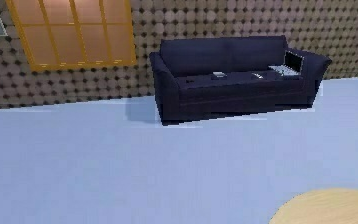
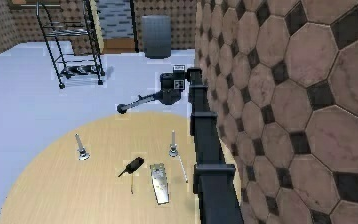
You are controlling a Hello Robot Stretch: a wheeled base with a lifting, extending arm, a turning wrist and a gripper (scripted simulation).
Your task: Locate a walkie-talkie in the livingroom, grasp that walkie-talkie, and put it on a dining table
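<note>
A small black oblong thing with a thin stub at one end (image 2: 134, 165) lies on the round light-wood table (image 2: 57, 190) in the arm side view; it could be the walkie-talkie. The dark arm (image 2: 200, 130) rises along the table's right side. At the arm's far end, the gripper (image 2: 127, 106) points left over the table's far rim. Only bare floor and tabletop lie behind its tips, so it holds nothing. In the forward view a dark blue sofa (image 1: 237, 95) carries a small grey thing (image 1: 218, 74), a dark thing (image 1: 257, 75) and a laptop (image 1: 291, 65).
Two thin upright metal pieces (image 2: 80, 150) (image 2: 172, 148) and a flat grey thing (image 2: 160, 186) lie on the table. A wire shelf cart (image 2: 72, 40) and a grey bin (image 2: 155, 35) stand far out. A patterned wall (image 2: 297, 110) runs close on the right. An orange-framed window (image 1: 72, 30) is in the wall left of the sofa.
</note>
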